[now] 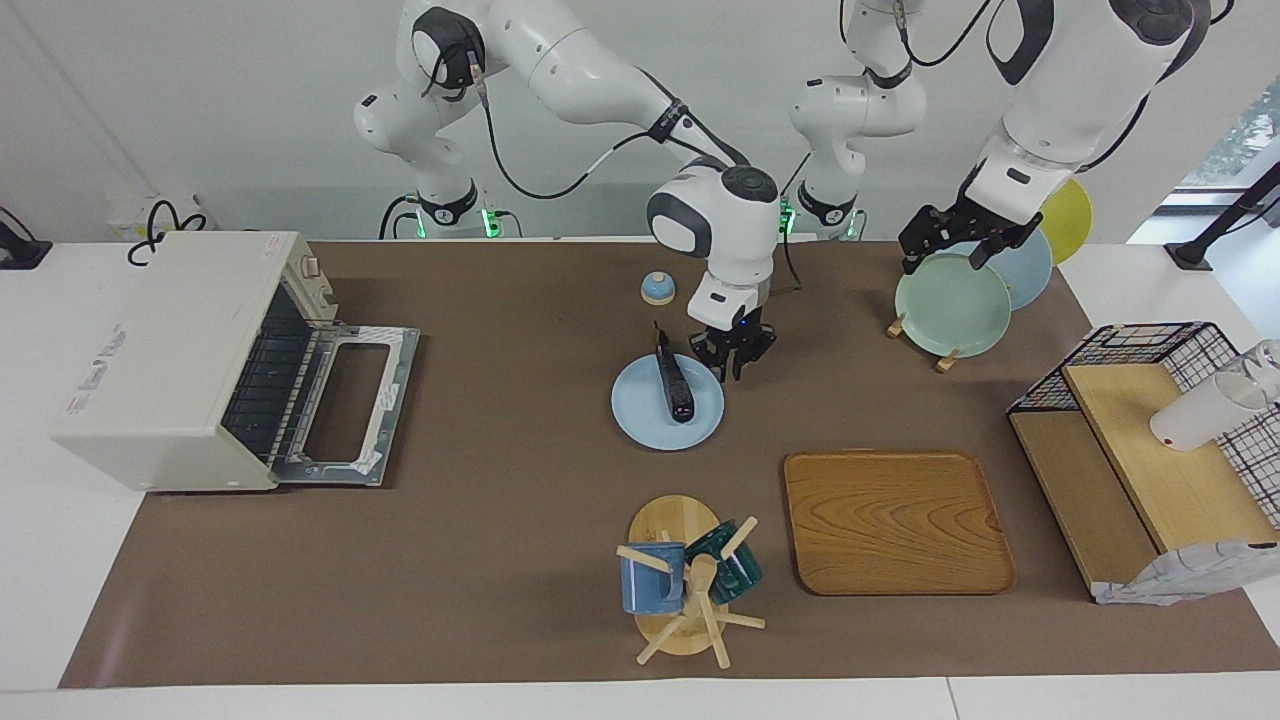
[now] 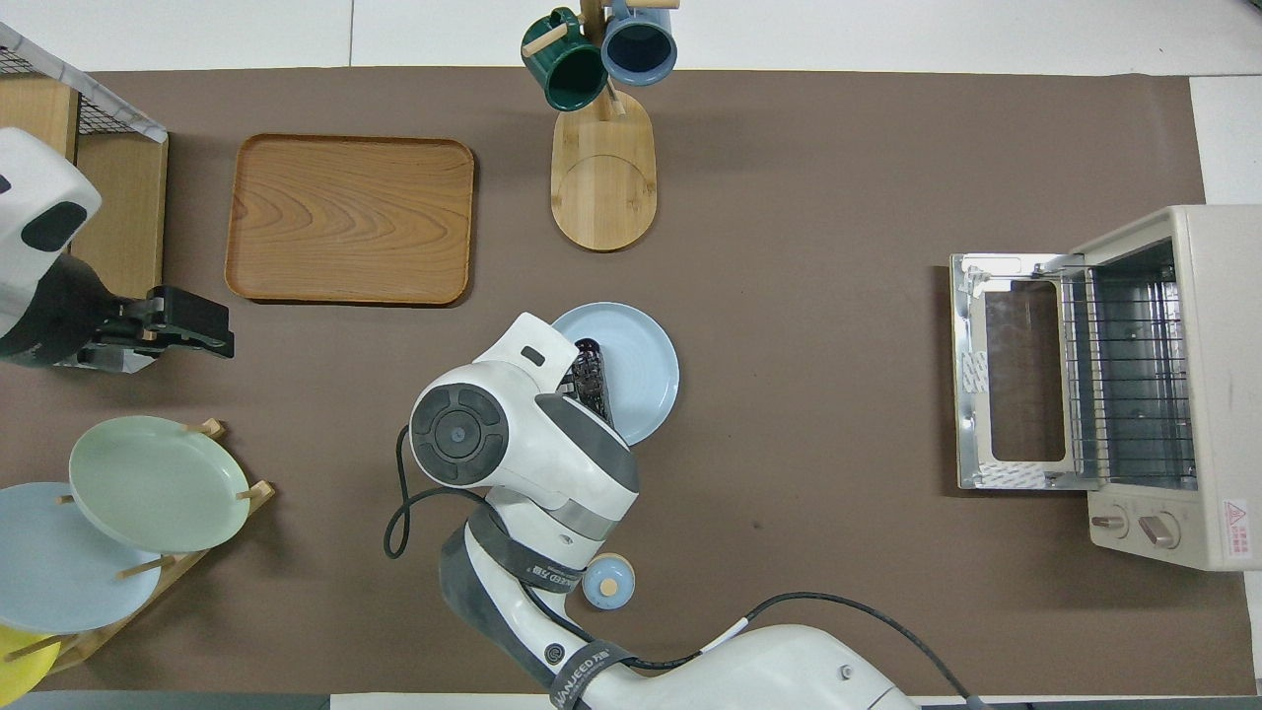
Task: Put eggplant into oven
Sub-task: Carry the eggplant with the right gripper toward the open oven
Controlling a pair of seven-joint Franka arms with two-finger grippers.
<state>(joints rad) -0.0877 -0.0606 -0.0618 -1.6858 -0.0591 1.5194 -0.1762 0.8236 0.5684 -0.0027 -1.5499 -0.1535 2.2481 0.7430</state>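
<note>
The dark purple eggplant (image 1: 675, 385) lies on a light blue plate (image 1: 640, 415) in the middle of the table. In the overhead view the eggplant (image 2: 592, 367) is partly hidden under the right arm. My right gripper (image 1: 736, 368) hangs open and empty just over the plate's rim, beside the eggplant toward the left arm's end; in the overhead view it is hidden under its own wrist. The off-white oven (image 1: 170, 360) (image 2: 1198, 296) stands at the right arm's end, its door (image 1: 350, 400) folded down flat and its wire rack showing. My left gripper (image 1: 955, 245) (image 2: 192, 325) waits open over the table between the plate rack and the wooden tray.
A wooden tray (image 1: 895, 520) and a mug tree (image 1: 685, 580) with a blue and a green mug stand farther from the robots than the plate. A small blue lidded jar (image 1: 657, 288) sits nearer the robots. A plate rack (image 1: 955, 305) and a wire shelf (image 1: 1150, 440) fill the left arm's end.
</note>
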